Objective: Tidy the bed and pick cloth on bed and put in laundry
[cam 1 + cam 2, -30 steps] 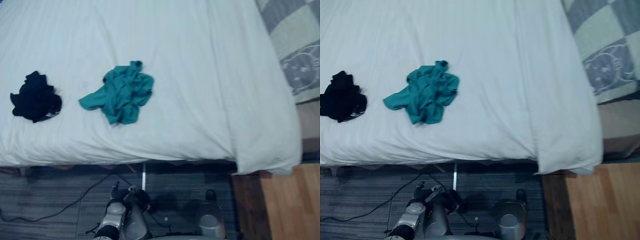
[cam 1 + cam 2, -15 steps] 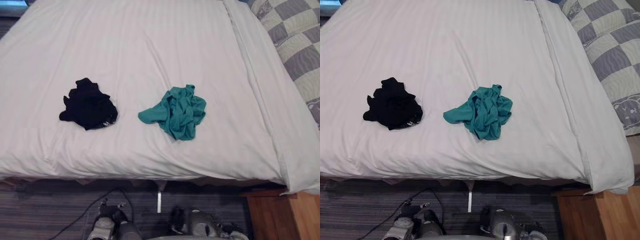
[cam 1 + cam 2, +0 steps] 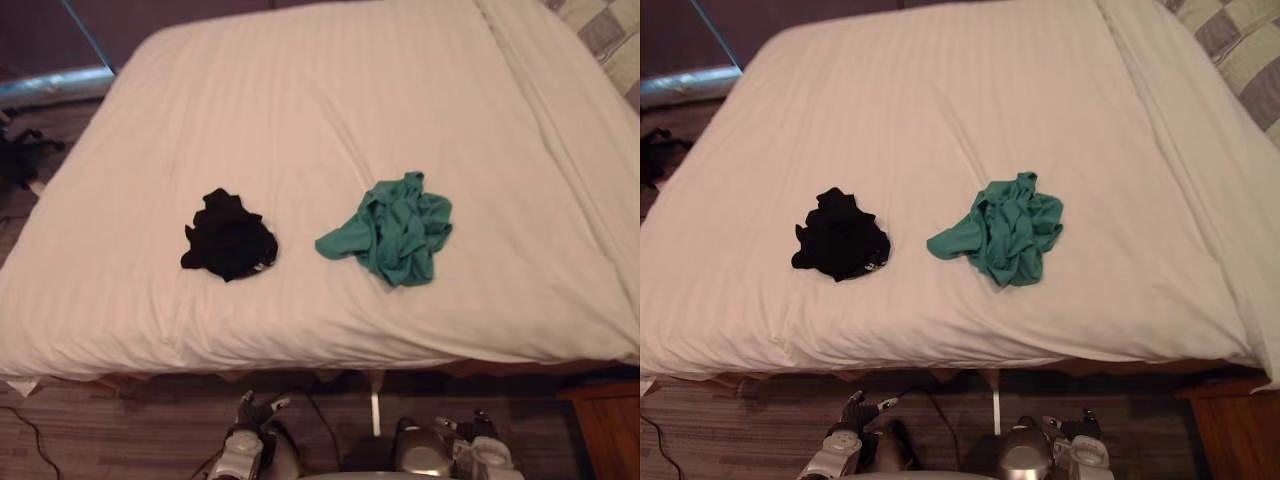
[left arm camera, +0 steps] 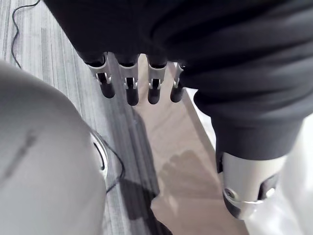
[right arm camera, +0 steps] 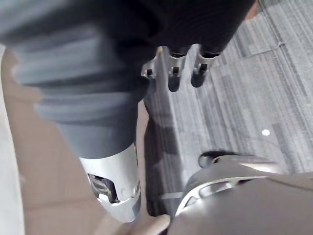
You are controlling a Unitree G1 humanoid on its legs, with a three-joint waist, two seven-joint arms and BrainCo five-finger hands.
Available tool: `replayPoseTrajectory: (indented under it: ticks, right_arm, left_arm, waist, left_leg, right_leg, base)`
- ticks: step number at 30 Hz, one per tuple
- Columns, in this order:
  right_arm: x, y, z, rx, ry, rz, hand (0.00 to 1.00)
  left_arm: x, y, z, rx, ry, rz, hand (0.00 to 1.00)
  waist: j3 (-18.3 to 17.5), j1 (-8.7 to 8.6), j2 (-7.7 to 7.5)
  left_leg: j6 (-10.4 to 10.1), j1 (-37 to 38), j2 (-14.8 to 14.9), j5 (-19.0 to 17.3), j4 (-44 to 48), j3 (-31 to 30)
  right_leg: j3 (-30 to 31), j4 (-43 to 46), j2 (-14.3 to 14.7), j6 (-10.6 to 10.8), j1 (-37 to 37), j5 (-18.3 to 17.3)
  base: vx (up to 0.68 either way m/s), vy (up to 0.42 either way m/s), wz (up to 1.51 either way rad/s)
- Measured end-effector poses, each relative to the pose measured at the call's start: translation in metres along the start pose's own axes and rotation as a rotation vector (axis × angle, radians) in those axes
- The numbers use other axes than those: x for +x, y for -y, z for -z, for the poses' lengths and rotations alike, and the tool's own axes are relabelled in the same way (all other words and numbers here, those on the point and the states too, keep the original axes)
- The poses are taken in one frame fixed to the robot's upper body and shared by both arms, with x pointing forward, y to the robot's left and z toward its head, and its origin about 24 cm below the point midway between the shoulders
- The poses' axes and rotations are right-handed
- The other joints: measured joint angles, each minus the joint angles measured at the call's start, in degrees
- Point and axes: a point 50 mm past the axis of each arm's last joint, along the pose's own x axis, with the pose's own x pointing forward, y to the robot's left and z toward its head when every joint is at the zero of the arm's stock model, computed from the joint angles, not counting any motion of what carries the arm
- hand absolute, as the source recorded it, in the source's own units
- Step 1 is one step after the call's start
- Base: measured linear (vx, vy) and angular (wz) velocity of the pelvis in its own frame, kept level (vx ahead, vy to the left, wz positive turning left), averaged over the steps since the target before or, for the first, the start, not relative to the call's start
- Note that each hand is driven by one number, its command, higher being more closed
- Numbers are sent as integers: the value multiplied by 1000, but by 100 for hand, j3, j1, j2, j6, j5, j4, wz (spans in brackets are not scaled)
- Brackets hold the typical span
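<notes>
Two limp, likely light heaps, black cloth [image 3: 228, 236] and teal cloth [image 3: 395, 228], lay toward the bed's [image 3: 330, 90] near edge, best pinched at raised folds; left hand [image 4: 161, 58] and right hand [image 5: 181, 34] fingers hung slack, empty.

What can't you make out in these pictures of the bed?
Black cloth, teal cloth: bunched up, own folds hide what garments they are, eye views.
Checked pillows: cut off by the eye views' top right corner.
Dark heap on floor: cut by the left edge, too dim to identify.
</notes>
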Motion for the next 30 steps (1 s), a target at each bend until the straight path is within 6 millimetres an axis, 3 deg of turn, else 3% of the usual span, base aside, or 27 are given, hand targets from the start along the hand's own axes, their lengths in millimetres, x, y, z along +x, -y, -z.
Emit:
replayPoseTrajectory:
  ticks: [2,3,4,5,6,8,9,10,11,12,14,15,18,24,27,30]
  right_arm:
    - [2,6,0,-42,1,10,0]
    - [3,11,1,-51,-3,14,0]
    - [1,1,9,-41,-35,-14,0]
    - [-2,-5,15,-32,-53,-38,0]
    - [-4,-13,12,-23,-40,-64,0]
    - [-3,-21,4,-32,-19,-85,0]
    - [-4,-37,-7,-70,4,-133,0]
    - [-5,-44,-9,-82,6,-158,0]
    - [-9,-53,-8,-91,11,-188,0]
    - [-9,-53,-11,-94,37,-197,0]
    - [-8,-48,-12,-94,43,-184,0]
    - [-8,-45,-6,-95,29,-179,0]
    - [-6,-37,-4,-102,26,-160,0]
    - [-6,-28,9,13,-44,-115,0]
    - [-3,-9,25,173,-131,-31,0]
    - [-8,25,57,325,-241,126,0]
  left_arm:
    - [-2,5,4,4,-12,14,0]
    - [-3,9,7,10,-21,25,0]
    - [0,3,2,44,-6,19,0]
    - [2,-6,3,85,3,6,0]
    - [4,-17,5,115,-1,-13,0]
    - [5,-22,7,122,-6,-18,0]
    - [4,-26,14,110,-27,-26,0]
    - [4,-27,15,104,-33,-29,0]
    - [4,-26,12,110,-24,-27,0]
    - [5,-22,8,136,-11,-9,0]
    - [5,-17,6,145,-10,8,0]
    - [2,-4,6,151,-8,44,0]
    - [-3,12,9,143,-18,95,0]
    - [-2,3,17,65,-57,58,0]
    - [-2,-23,36,-125,-147,-51,0]
    - [-13,-68,83,-390,-314,-270,0]
  waist:
    - [-106,-5,161]
    - [-161,-9,247]
    - [-208,3,-158]
    - [-302,9,-292]
    - [-402,77,-479]
    - [-395,224,-430]
    - [-406,377,-408]
    - [-436,360,-460]
    - [-443,254,-472]
    - [-442,198,-469]
    - [-420,187,-434]
    - [-387,191,-282]
    - [-487,173,-48]
    - [-524,266,-162]
    - [-530,285,-171]
    - [-555,311,-94]
  left_leg:
    - [-249,95,34,297,-230,-139]
    - [-629,141,36,211,-252,-136]
    - [-903,167,-367,157,-166,-77]
    - [-838,181,-636,63,-180,-103]
    - [-755,347,-690,-84,-199,95]
    - [-702,547,-660,-125,-261,511]
    - [-637,839,-660,-150,-426,985]
    - [-594,884,-723,-175,-427,1059]
    - [-559,891,-690,-195,-405,1017]
    - [-514,901,-677,-170,-414,894]
    - [-506,975,-702,-163,-442,814]
    - [-466,1150,-710,-76,-640,808]
    - [-470,1237,-715,54,-936,843]
    - [-450,1434,-857,73,-1151,1177]
    - [-449,1537,-925,72,-1228,1201]
    - [-451,1775,-936,71,-1337,1319]
  right_leg:
    - [95,-152,-219,506,12,131]
    - [124,-231,-239,664,62,178]
    - [293,-454,-615,738,172,272]
    - [311,-676,-706,716,273,497]
    - [124,-679,-832,421,191,995]
    - [-420,-580,-832,-145,5,1424]
    - [-1863,65,-1076,-781,-239,1385]
    - [-2261,518,-1194,-896,-364,1069]
    - [-2251,949,-995,-474,-428,616]
    - [-1651,711,-251,-159,-339,90]
    - [-1331,307,92,-299,-112,14]
    - [-1377,14,207,-315,117,139]
    - [-1336,-569,422,-260,267,467]
    - [-1058,-1076,477,-182,374,820]
    - [-1075,-1350,474,-141,568,959]
    - [-1091,-1466,498,-128,805,966]
  base:
    - [144,611,-1]
    - [151,669,7]
    - [109,467,21]
    - [168,479,-8]
    - [116,281,-40]
    - [58,280,-111]
    - [11,273,-137]
    - [12,212,-99]
    - [-13,34,3]
    - [-20,-11,26]
    - [-24,10,22]
    - [-18,45,11]
    - [-8,41,-12]
    - [-1,59,-26]
    - [27,32,2]
    - [22,2,-2]
